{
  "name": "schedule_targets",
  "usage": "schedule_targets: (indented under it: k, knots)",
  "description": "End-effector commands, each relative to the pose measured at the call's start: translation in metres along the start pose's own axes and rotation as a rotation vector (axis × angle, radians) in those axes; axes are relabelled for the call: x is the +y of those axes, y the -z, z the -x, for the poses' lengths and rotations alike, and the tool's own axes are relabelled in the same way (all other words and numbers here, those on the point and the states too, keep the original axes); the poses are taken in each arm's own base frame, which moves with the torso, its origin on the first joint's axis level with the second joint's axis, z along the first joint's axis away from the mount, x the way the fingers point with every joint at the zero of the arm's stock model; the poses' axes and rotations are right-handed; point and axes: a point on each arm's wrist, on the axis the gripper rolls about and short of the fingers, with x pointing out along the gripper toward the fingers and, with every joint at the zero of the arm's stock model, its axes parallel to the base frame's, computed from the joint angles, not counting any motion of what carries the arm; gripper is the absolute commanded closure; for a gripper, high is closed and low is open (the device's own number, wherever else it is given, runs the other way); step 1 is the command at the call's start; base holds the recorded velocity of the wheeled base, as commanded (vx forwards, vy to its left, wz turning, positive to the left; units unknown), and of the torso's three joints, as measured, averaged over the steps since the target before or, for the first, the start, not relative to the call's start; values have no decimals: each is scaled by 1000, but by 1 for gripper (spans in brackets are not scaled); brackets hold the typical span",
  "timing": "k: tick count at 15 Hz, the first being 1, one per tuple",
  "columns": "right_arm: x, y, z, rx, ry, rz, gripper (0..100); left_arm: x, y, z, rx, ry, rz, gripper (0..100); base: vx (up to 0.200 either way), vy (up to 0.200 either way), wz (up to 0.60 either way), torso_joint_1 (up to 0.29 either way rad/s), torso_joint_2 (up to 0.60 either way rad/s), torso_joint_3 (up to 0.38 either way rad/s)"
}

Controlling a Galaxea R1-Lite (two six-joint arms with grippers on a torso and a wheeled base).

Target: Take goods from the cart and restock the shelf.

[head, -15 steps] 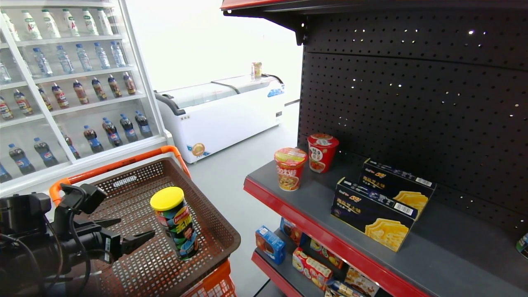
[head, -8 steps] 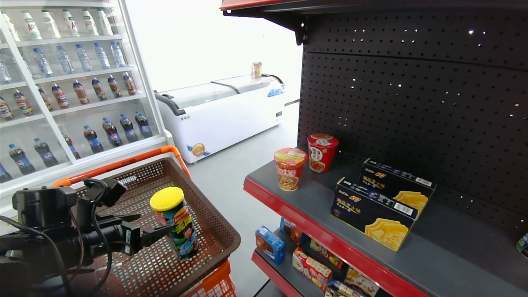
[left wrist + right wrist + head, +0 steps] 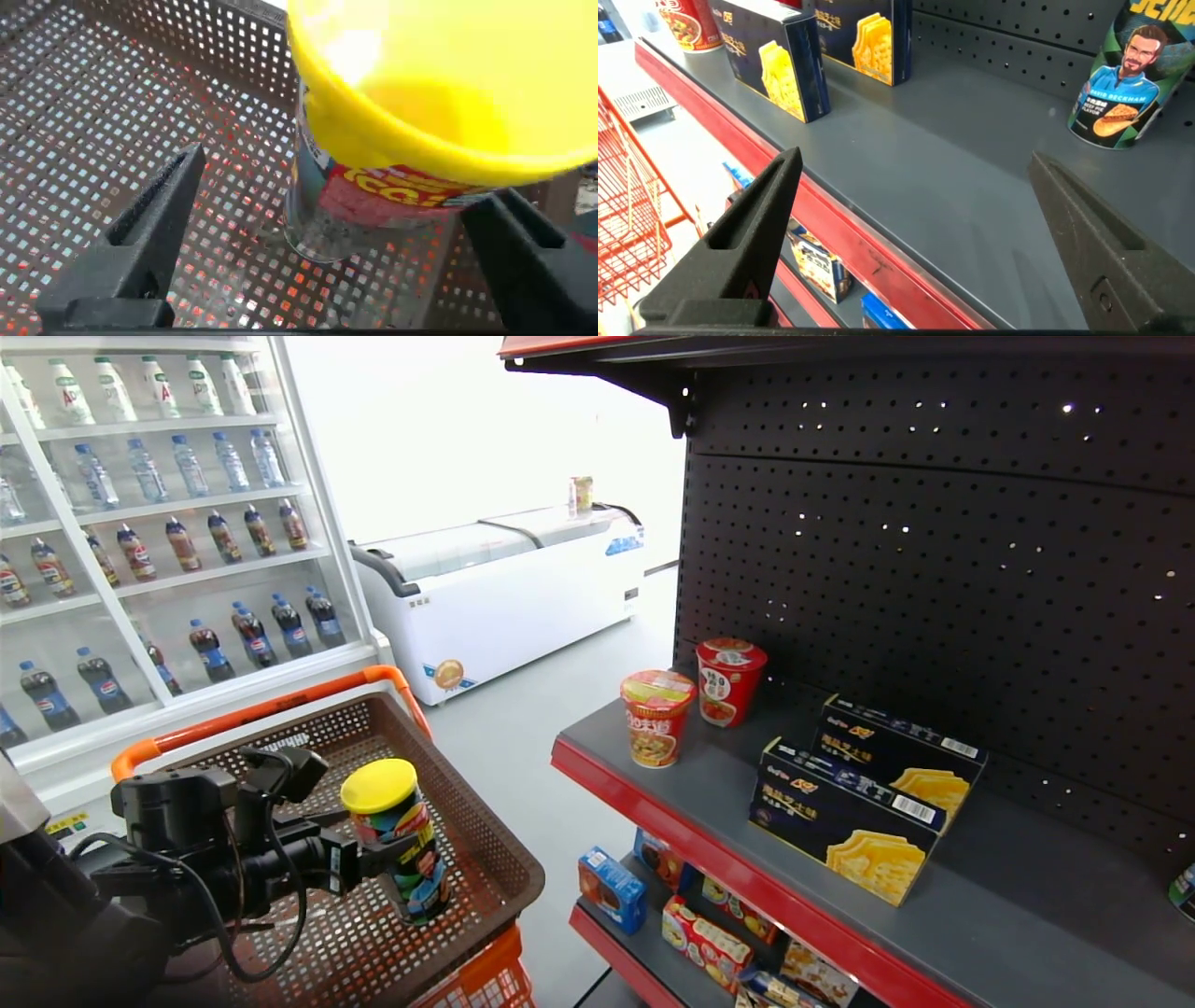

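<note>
A tall chip can with a yellow lid [image 3: 397, 835] stands upright in the brown mesh cart basket [image 3: 504, 863]. My left gripper [image 3: 385, 842] is open at the can's side, level with its upper half. In the left wrist view the can [image 3: 392, 177] stands between the fingers of the left gripper [image 3: 341, 187], above the basket mesh [image 3: 93, 93]; I cannot tell if they touch it. My right gripper [image 3: 915, 163] is open and holds nothing, above the grey shelf board [image 3: 971, 233]. A green can [image 3: 1116, 84] stands on that shelf.
On the shelf [image 3: 709, 775] stand two noodle cups [image 3: 656, 717] [image 3: 729, 679] and two dark boxes [image 3: 845, 817] [image 3: 896, 761]. Packets fill the lower shelf [image 3: 700, 933]. A bottle cooler [image 3: 168, 551] and a chest freezer [image 3: 504, 588] stand behind the cart.
My left gripper has moved to the right across the basket, from well short of the can to having its fingers on either side of it. The can stays in place.
</note>
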Motion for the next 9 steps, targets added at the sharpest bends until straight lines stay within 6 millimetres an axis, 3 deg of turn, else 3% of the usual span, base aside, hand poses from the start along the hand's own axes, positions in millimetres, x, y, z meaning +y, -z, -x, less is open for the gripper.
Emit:
schedule_targets:
  k: [1, 6, 9]
  knots:
    - [0, 0, 0, 0, 0, 0, 0, 3, 13, -14, 46, 9, 20, 0, 0, 0, 0, 0, 0, 0]
    - [0, 0, 0, 0, 0, 0, 0, 7, 9, -36, 24, 25, -2, 0, 0, 0, 0, 0, 0, 0]
    - [0, 0, 0, 0, 0, 0, 0, -8, 1, -50, -18, 74, -41, 0, 0, 0, 0, 0, 0, 0]
